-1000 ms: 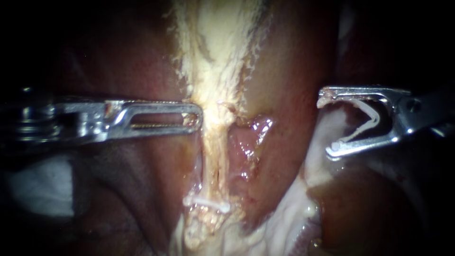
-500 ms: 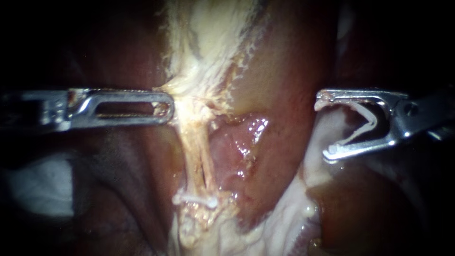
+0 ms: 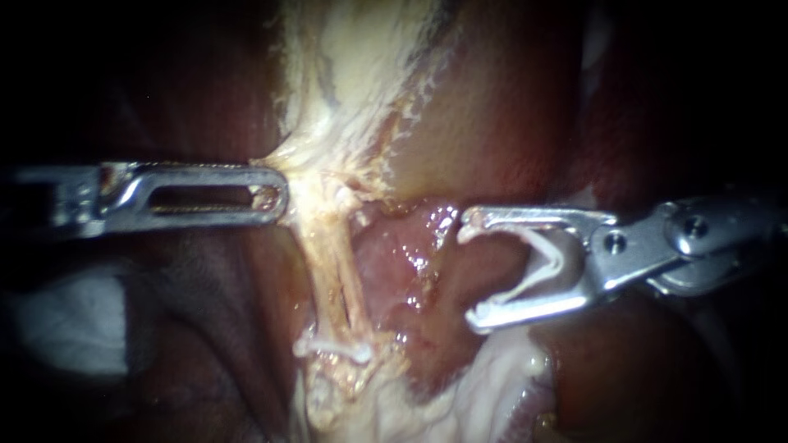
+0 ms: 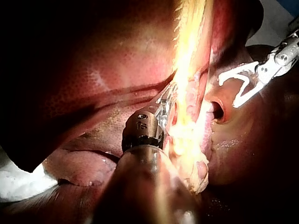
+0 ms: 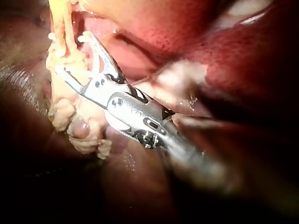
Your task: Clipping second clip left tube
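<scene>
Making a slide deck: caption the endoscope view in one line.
Left instrument grips pale tissue; right instrument holds an open clip near the clipped tube.

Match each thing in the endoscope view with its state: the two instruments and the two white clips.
Things:
1 left instrument
2 right instrument
3 lower clip
4 open clip

States:
A closed across the tube
B seated in the right instrument, clear of the tube
C gripping pale tissue above the tube
D loaded, its mouth facing the tube

Pairs: 1-C, 2-D, 3-A, 4-B
</scene>
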Robot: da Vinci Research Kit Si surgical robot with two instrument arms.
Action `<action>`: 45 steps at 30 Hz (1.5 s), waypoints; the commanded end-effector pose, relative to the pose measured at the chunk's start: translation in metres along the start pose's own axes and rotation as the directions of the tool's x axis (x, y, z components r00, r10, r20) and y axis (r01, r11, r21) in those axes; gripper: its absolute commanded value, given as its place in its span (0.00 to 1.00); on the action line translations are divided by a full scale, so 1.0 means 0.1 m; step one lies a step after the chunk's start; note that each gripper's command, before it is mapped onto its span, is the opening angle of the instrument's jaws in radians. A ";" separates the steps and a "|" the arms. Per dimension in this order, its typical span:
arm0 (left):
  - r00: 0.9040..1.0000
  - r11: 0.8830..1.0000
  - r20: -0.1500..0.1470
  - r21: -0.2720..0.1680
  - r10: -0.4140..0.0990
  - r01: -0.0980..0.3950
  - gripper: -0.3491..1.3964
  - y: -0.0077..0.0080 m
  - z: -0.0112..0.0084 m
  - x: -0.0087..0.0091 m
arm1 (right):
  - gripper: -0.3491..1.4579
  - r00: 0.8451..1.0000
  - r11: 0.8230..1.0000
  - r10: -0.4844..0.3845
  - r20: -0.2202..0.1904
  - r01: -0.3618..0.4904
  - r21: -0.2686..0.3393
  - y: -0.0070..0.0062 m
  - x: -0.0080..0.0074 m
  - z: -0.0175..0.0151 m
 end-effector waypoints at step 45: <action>1.000 1.000 0.005 -0.008 0.001 -0.001 0.00 -0.014 -0.007 0.004 | 0.51 0.992 0.993 0.097 0.079 -0.101 0.058 0.006 -0.049 0.119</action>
